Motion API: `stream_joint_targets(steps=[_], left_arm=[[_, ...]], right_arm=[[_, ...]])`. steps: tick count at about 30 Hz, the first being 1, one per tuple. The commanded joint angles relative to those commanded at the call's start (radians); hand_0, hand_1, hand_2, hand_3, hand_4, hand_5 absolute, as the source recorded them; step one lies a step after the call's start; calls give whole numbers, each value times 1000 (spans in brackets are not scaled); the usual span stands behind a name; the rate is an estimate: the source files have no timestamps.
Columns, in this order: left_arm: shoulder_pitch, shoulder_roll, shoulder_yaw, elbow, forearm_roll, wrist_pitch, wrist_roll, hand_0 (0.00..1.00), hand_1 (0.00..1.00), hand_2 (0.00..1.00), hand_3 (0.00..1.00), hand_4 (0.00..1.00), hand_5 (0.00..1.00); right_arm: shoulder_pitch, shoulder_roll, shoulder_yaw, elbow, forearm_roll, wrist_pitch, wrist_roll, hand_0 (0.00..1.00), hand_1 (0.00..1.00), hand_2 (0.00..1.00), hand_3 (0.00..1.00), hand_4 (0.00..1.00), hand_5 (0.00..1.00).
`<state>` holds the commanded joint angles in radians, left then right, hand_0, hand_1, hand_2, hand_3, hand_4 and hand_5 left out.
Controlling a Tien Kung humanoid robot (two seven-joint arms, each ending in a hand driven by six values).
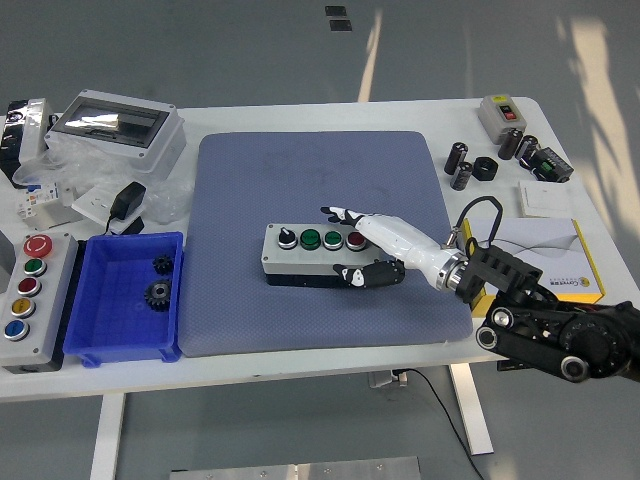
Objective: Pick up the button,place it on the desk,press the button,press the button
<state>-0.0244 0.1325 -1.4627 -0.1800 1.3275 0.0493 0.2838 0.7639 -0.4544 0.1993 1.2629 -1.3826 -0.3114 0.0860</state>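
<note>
A grey button box (300, 256) with a black selector knob, two green buttons and a red button (355, 240) lies on the blue mat (320, 180). My right hand (362, 245) comes in from the lower right and rests at the box's right end. Its white fingers (345, 216) reach over the top by the red button and its dark thumb (362, 273) lies against the front side. The hand is closed around the box's right end. The left arm is out of view.
A blue bin (128, 296) with two gears stands left of the mat. A second button box (32, 296) lies at the far left. A grey enclosure (115, 125), an adapter and bags are at the back left. Small parts (480, 165) and a yellow-edged box (560, 262) lie at the right.
</note>
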Motion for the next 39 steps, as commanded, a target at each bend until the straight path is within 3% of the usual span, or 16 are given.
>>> stream_joint_targets(steps=[9, 14, 20, 25, 26, 31, 34, 38, 39], left_arm=[[0, 0, -2, 0, 3, -2, 3, 622, 569, 541, 602, 555, 147], [2, -1, -4, 0, 10, -4, 4, 622, 569, 541, 602, 555, 147], [25, -9, -3, 0, 3, -3, 2, 623, 569, 539, 601, 554, 145], [34, -14, -3, 0, -8, 5, 1, 623, 569, 537, 600, 553, 142], [35, -14, -3, 0, -8, 6, 1, 623, 569, 537, 600, 553, 142], [35, -13, -8, 0, -5, 10, 3, 624, 569, 537, 600, 552, 139], [33, -12, -10, 0, -3, 11, 1, 624, 569, 536, 600, 550, 138], [31, -9, -10, 0, -2, 12, 0, 624, 569, 536, 600, 550, 138], [30, -9, -10, 0, -2, 12, 1, 624, 569, 536, 600, 549, 137]], right_arm=[[1, -1, 4, 0, 5, 11, 2, 960, 912, 933, 998, 621, 9], [-1, -20, 25, 40, 2, 18, 1, 960, 912, 933, 998, 621, 9], [-48, -106, 117, 161, 67, 37, -8, 971, 920, 942, 998, 631, 16], [-139, -197, 229, 278, 16, -42, -107, 980, 925, 947, 998, 640, 16], [-153, -213, 248, 298, -5, -33, -131, 980, 925, 947, 998, 640, 16], [-176, -258, 352, 412, -117, 126, -307, 983, 928, 953, 998, 648, 16], [-166, -252, 395, 466, -111, 228, -393, 943, 922, 935, 998, 639, 54], [-143, -222, 449, 487, -56, 359, -493, 943, 922, 935, 998, 639, 54], [-138, -216, 455, 487, -45, 386, -512, 189, 333, 409, 827, 411, 72]])
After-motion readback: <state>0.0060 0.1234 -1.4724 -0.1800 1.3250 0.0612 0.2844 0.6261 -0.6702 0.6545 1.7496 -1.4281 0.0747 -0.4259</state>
